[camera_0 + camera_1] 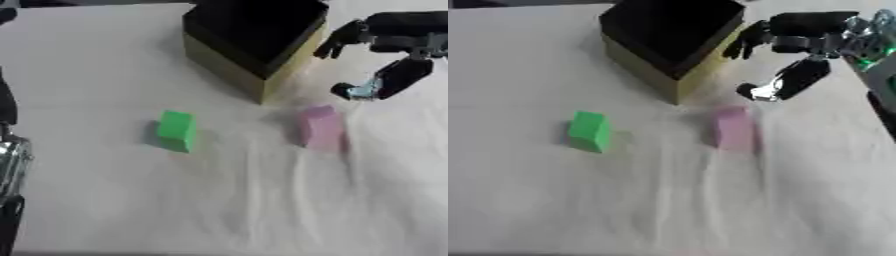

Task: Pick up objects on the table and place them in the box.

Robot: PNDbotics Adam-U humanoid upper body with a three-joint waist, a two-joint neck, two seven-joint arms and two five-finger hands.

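Observation:
A green block (177,130) stands on the white tablecloth, left of centre. A pink block (321,127) stands to its right, just in front of the box's near corner. The box (252,41) is yellow-sided with a black inside and sits at the back centre. My right hand (389,47) hovers to the right of the box, above and behind the pink block, open, with fingers spread toward the box and the thumb hanging down; it holds nothing. Part of my left hand (10,170) shows at the left edge.
The white cloth (227,200) covers the whole table, with wrinkles in the near half. A green and silver piece of the right arm (872,45) shows at the right edge.

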